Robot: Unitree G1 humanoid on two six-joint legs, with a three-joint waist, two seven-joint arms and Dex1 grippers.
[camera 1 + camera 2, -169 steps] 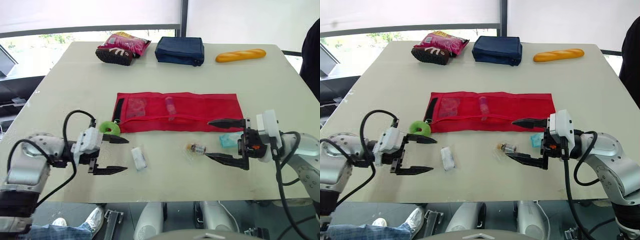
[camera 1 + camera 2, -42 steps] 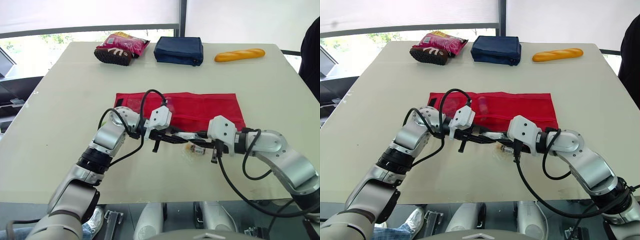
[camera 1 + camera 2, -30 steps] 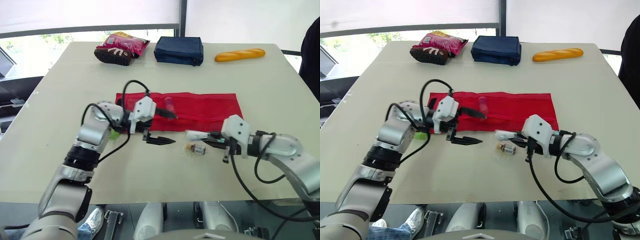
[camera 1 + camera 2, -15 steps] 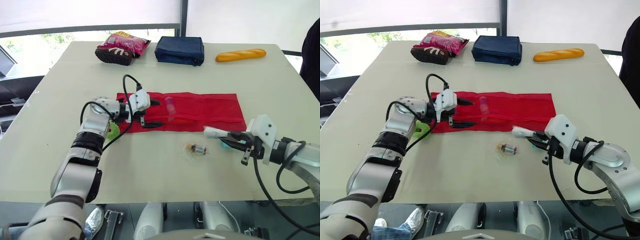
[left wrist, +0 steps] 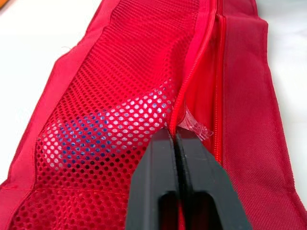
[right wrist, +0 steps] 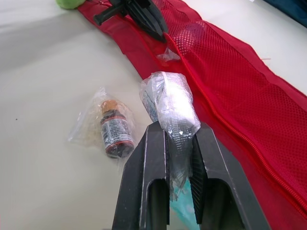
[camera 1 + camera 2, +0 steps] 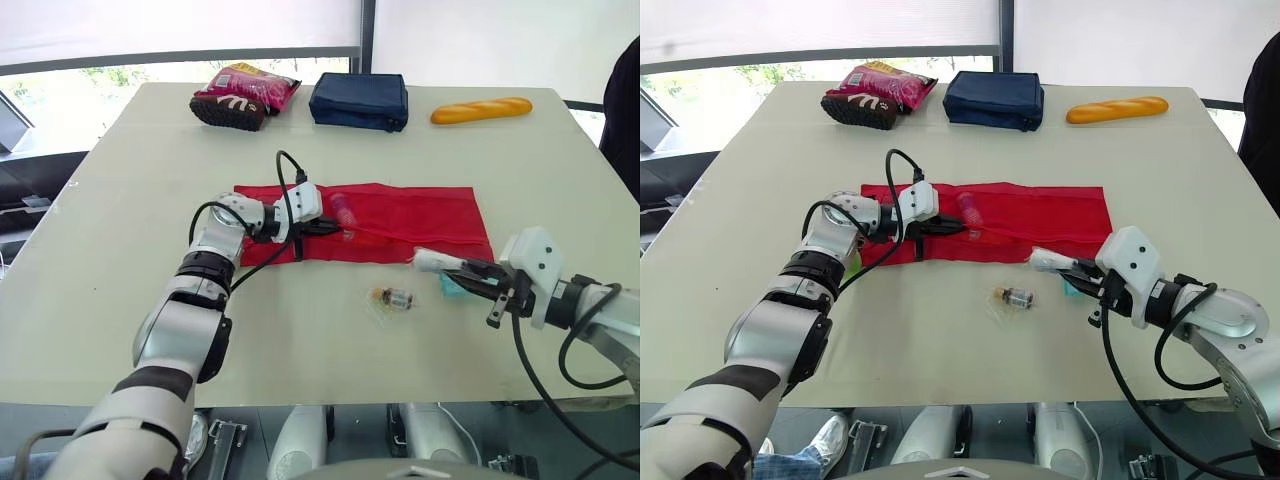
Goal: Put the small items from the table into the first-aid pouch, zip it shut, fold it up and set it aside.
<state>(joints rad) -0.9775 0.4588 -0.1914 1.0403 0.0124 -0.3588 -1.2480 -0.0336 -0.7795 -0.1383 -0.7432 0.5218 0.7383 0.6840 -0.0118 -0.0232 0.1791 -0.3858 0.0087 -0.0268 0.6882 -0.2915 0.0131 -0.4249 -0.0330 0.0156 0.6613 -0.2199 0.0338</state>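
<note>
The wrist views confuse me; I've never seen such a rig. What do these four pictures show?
This is a humanoid robot with two arms, each ending in a two-fingered black gripper. The two wide pictures come from a camera on its head, looking down over a table. The two close-ups come from cameras on its wrists, looking along the fingers. The left gripper is shut on the mesh edge of the red pouch, by the zipper. The right gripper holds a wrapped packet. A small bottle in a clear bag lies near the pouch. At the far edge lie a snack bag, a navy case and a bread loaf.
</note>
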